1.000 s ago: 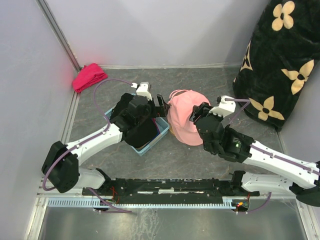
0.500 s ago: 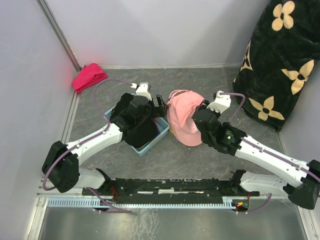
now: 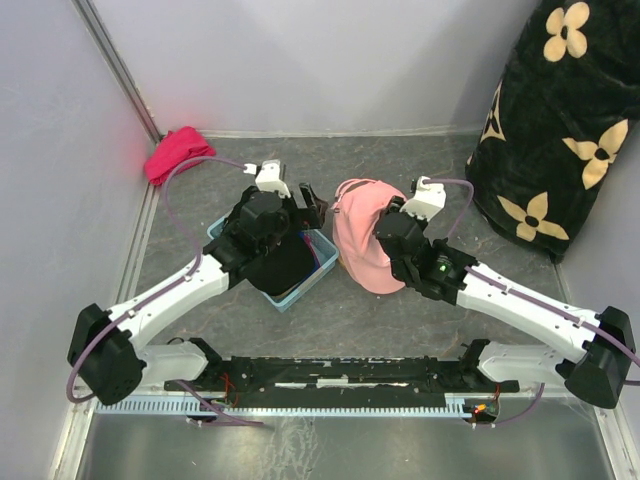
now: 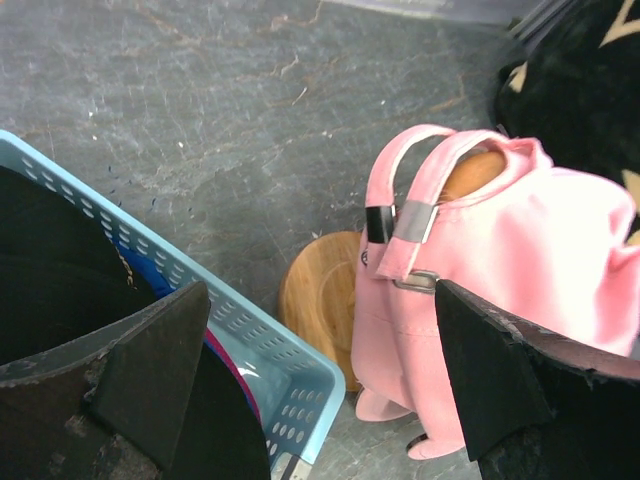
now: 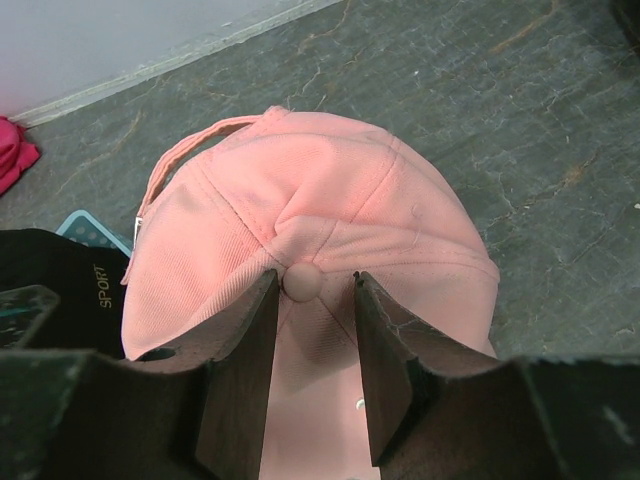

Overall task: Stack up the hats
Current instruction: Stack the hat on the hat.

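Note:
A light pink hat [image 3: 358,245] sits over a round-topped wooden stand [image 4: 318,292], its strap end facing the left arm. My right gripper [image 5: 315,285] is on its crown [image 5: 320,200], the jaws narrowed around the top button with a fold of pink fabric bunched between them. A black hat [image 3: 275,265] fills a light blue basket [image 3: 322,262], with slivers of blue and magenta hat under it [image 4: 226,368]. My left gripper [image 4: 320,300] hangs wide open over the basket's corner and the gap to the stand, touching nothing.
A red-pink cloth bundle [image 3: 178,153] lies in the far left corner. A black blanket with cream flowers [image 3: 560,120] is piled at the far right. Grey walls close in the back and left. The basket [image 4: 250,320] stands right against the stand's base.
My right gripper has lowered onto the top of the pink hat and its jaws have narrowed around the button. The left gripper has shifted slightly back, still open.

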`<act>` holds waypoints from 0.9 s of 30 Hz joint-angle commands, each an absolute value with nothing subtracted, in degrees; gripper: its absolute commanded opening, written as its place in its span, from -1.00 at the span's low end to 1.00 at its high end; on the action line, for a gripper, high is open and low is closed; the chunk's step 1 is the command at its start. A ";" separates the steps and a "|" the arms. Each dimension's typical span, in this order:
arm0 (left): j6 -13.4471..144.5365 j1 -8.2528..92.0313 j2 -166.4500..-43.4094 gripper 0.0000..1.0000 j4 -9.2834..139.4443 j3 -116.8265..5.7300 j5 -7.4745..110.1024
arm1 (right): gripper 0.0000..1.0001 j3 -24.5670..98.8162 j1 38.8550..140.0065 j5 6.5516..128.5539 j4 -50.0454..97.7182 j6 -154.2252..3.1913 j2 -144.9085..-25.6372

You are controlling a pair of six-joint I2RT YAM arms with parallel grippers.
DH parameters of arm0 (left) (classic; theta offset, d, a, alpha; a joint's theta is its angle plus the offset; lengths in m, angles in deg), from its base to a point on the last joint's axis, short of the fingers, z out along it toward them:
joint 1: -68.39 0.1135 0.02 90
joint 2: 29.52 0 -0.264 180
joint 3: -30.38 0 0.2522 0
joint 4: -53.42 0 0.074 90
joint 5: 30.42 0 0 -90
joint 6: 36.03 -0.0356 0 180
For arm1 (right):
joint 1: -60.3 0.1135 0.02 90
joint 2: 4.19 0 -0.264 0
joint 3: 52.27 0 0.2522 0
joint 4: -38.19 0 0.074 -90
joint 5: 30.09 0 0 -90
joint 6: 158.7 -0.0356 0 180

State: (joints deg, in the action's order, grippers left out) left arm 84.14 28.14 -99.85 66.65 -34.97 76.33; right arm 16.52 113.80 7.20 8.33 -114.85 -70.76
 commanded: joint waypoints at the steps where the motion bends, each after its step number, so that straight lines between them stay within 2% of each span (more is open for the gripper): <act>1: 82.60 28.13 -96.77 1.00 64.74 -36.39 77.18 | -0.11 18.53 113.87 10.57 10.07 -113.84 -71.83; 6: 80.80 28.16 -100.50 0.99 66.10 -40.75 73.05 | -0.08 18.98 113.84 10.87 10.07 -112.96 -71.21; 13: 80.61 28.89 -105.98 0.99 64.17 -43.32 67.83 | 0.11 17.71 113.85 9.88 10.44 -110.64 -67.60; 27: 81.41 33.01 -111.61 0.99 62.20 -46.51 61.77 | 0.15 17.15 111.65 9.82 11.30 -107.25 -64.40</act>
